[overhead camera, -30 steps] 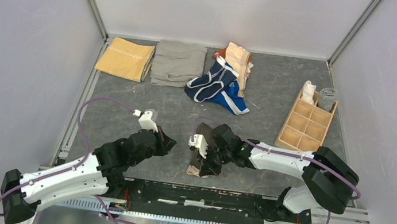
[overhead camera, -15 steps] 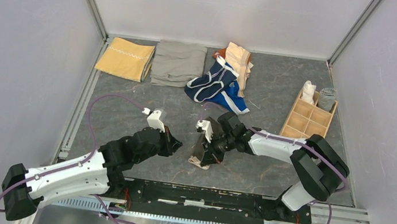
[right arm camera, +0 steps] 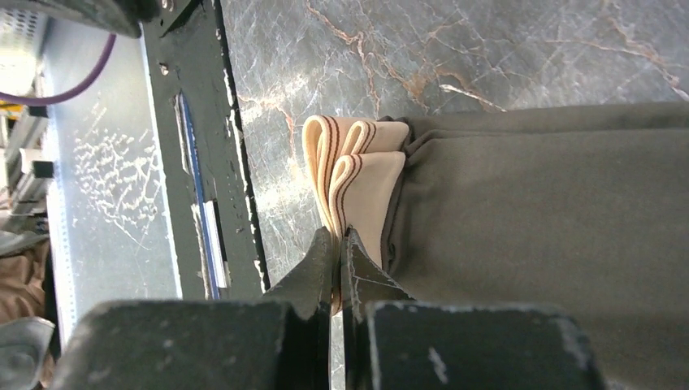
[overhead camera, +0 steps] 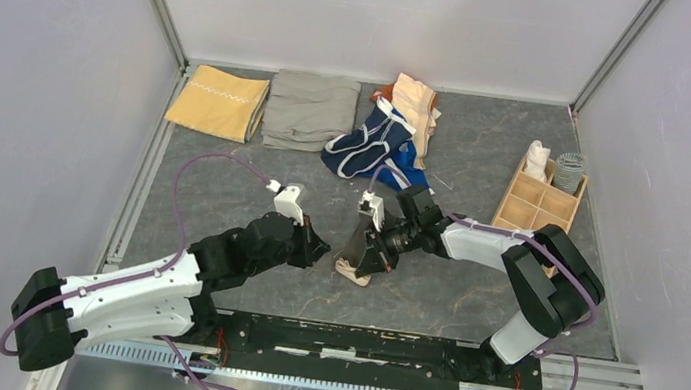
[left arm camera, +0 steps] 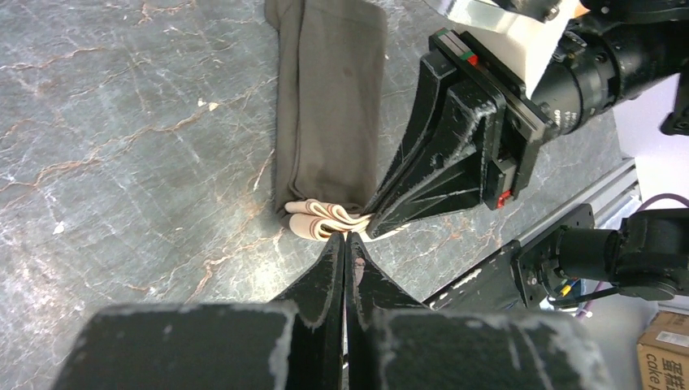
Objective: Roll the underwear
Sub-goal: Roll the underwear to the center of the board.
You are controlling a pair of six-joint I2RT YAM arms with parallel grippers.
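My right fingers (right arm camera: 313, 272), clamped on the tan waistband (right arm camera: 357, 175), just dragged the grey-brown briefs (left arm camera: 329, 106) up the surface (overhead camera: 469, 302); my left fingers (left arm camera: 321, 280), together and empty, came alongside, ready to roll

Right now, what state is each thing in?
Grey briefs, folded into a strip, flat, unrolled.
Right tool, shut on their waistband.
Left tool, shut, empty.
Navy briefs, crumpled, in a pile.
Peach briefs, crumpled, same pile.
Yellow cloth, folded.
Grey cloth, folded.
Tray, two far cells filled.
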